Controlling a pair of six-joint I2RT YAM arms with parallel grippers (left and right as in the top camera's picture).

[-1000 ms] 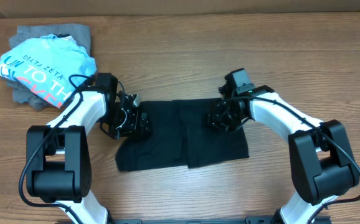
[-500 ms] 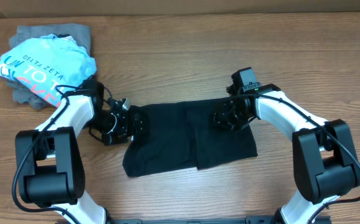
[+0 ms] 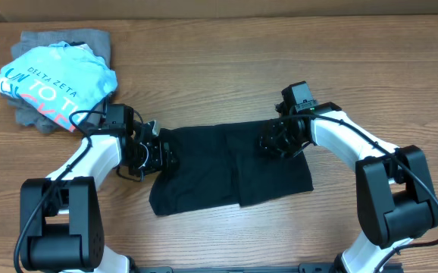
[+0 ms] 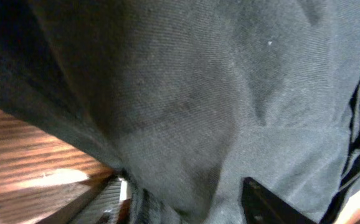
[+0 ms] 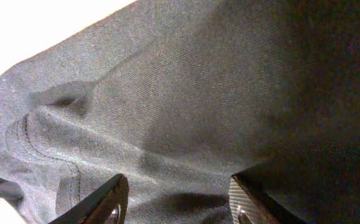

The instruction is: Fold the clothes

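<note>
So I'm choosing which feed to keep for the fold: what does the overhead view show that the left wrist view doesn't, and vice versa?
Only overhead: the whole outline of the black T-shirt, the left arm and right arm at its two far corners, and a light blue printed shirt on a grey garment at the table's far left corner. Only left wrist: the fabric's weave close up, humped between that arm's jaws; whether it is gripped is unclear. Both: black cloth on the wooden table.
</note>
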